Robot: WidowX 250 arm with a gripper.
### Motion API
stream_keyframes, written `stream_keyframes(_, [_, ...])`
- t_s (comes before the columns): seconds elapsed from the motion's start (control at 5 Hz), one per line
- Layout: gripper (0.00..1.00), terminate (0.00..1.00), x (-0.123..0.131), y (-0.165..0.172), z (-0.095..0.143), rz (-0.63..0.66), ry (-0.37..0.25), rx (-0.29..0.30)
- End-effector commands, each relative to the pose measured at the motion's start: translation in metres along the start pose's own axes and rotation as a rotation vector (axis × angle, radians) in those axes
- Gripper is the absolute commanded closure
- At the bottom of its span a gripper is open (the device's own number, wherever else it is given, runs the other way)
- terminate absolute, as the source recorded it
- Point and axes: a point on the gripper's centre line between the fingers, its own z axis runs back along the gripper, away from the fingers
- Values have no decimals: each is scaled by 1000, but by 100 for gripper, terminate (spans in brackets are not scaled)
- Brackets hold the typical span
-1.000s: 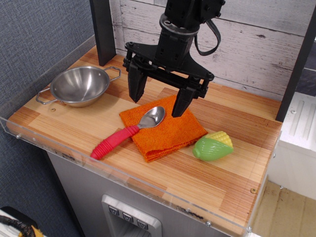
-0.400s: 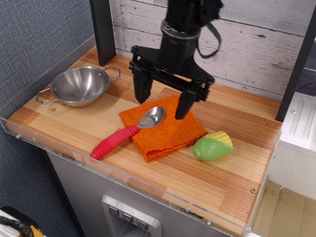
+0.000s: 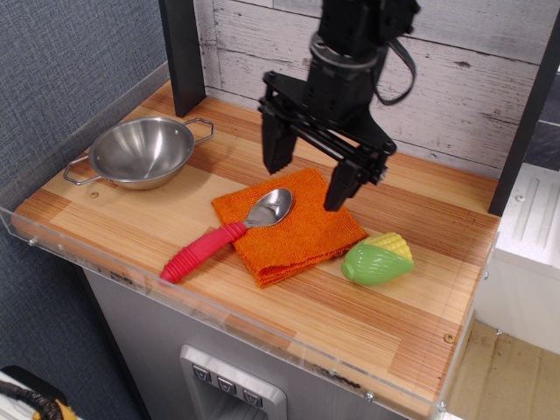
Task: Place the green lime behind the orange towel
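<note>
The green lime (image 3: 377, 260) is a light green ribbed toy with yellow kernels at its right end. It lies on the wooden counter just right of the orange towel (image 3: 289, 226). The towel is a folded square in the middle of the counter. My black gripper (image 3: 306, 178) hangs open and empty above the towel's back edge, up and to the left of the lime. Its two fingers are spread wide.
A red-handled metal spoon (image 3: 224, 235) lies with its bowl on the towel's left part and its handle toward the front left. A steel bowl with handles (image 3: 142, 153) stands at the back left. A clear acrylic rim (image 3: 219, 306) runs along the counter's front edge. A wood-plank wall (image 3: 455, 79) stands behind.
My gripper has moved to the right, still open. The lime, towel and spoon have not moved.
</note>
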Motion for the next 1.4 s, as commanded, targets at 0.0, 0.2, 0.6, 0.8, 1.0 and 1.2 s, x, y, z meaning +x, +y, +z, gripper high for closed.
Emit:
stream_keyframes(0.0, [0,0,17,-31,3,-251,-43,28])
stream_keyframes(0.2, [0,0,19,-46,-3,-312,-31,35])
stream_keyframes(0.6, [0,0,15,-62,-32,-337,26,-8])
stream_keyframes(0.8, [0,0,14,-66,-46,-340,54,-39])
stream_keyframes(1.0, [0,0,12,-70,-63,-344,86,-58])
stream_keyframes(1.2, [0,0,13,-71,-67,-350,88,-56])
